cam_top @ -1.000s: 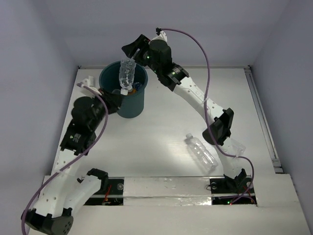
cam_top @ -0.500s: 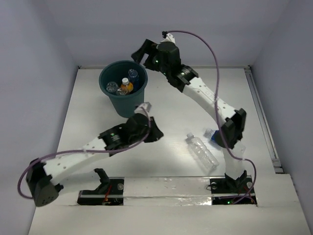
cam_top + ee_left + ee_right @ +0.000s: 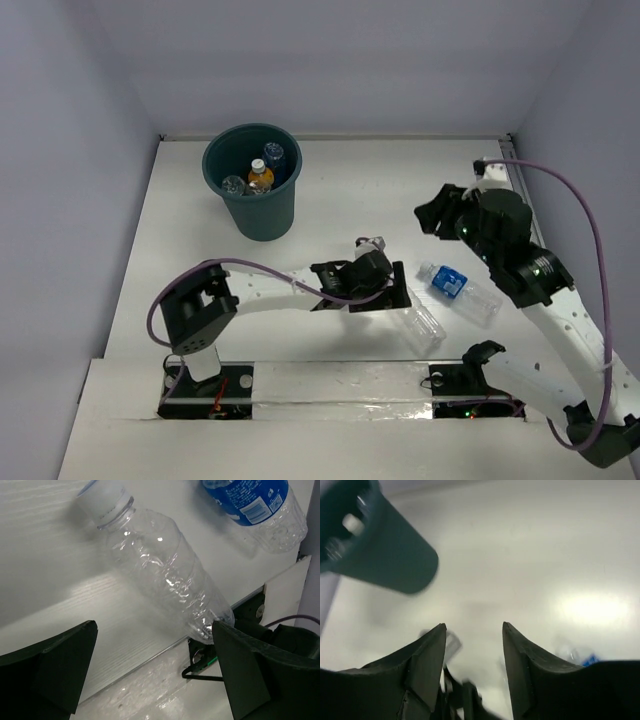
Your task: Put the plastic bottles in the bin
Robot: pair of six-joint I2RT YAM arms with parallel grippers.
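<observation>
The left end effector (image 3: 154, 630) is hanging wide apart and empty just over the clear bottle (image 3: 165, 577), which is lying on its side on the near part of the surface (image 3: 350, 190), cap pointing far-left. The blue bottle (image 3: 455, 285) is lying just to its right, also on its side. So the step in hand is likely the pickup of the clear bottle: the fingers are straddling its body and next need to come down and close across it before carrying it to the bin (image 3: 265, 215) at the far left, where several bottles (image 3: 260, 178) are already sitting. The right end effector (image 3: 473, 630) is hovering apart and empty at the right, near the blue bottle. Half a second ago the left arm was reaching only mid-surface and the right was up at the bin's rim; a second ago the right was holding a bottle over the bin.
</observation>
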